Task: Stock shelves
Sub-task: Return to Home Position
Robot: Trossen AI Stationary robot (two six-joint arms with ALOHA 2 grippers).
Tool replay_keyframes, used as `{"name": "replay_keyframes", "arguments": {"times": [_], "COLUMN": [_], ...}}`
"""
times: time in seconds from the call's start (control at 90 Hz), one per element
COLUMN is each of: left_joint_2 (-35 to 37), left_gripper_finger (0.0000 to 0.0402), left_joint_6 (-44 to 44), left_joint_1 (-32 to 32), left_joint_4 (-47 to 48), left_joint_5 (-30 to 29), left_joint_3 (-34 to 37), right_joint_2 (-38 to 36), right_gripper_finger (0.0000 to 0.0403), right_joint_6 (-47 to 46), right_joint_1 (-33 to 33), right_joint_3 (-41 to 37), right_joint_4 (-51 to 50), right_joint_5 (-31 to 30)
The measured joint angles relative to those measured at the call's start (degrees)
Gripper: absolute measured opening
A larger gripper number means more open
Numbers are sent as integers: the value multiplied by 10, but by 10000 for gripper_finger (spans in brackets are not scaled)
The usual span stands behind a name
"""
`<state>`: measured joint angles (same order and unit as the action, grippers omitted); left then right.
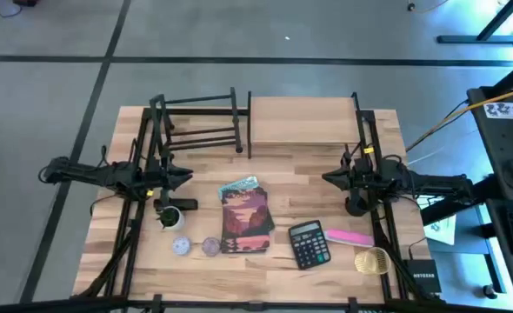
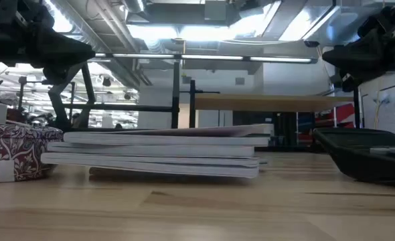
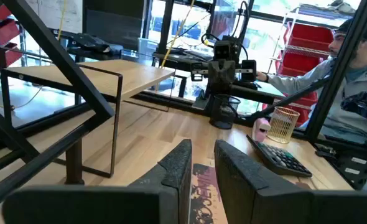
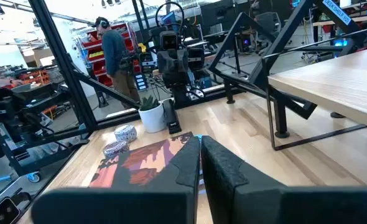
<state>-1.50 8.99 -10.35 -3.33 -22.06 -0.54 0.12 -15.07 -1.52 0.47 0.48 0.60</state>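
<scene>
Along the far edge of the wooden tabletop, just beside each other: black metal-bar book rack on the left, light-wood board shelf on thin black uprights on the right.

In front of the rack, hanging above the table and pointing toward the middle: left gripper. Fingers parted by a narrow gap, pinching nothing. Rack off to the side of the jaws, near but clear of them.

In front of the shelf's right end, facing the other arm: right gripper. Fingers pressed almost together, nothing held between. Shelf board off to one side of these jaws, clear of them.

Between the two grippers and nearer the front edge, flat on the wood: stack of thin books with a red-brown cover on top. To its left, small plant in a white pot and two round patterned tins. To its right, black calculator, pink flat object and yellow wire cup.

Beyond the table in the wrist views, a seated person and a standing person.
</scene>
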Motion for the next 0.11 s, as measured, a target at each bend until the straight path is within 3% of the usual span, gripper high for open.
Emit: {"name": "replay_keyframes", "arguments": {"times": [0.111], "left_joint_2": [0], "left_gripper_finger": [52], "left_joint_6": [0], "left_joint_1": [0], "left_joint_4": [0], "left_joint_5": [0], "left_joint_3": [0], "right_joint_2": [0], "right_gripper_finger": [1], "right_joint_6": [0], "right_joint_1": [0], "right_joint_3": [0], "right_joint_4": [0], "right_joint_5": [0]}}
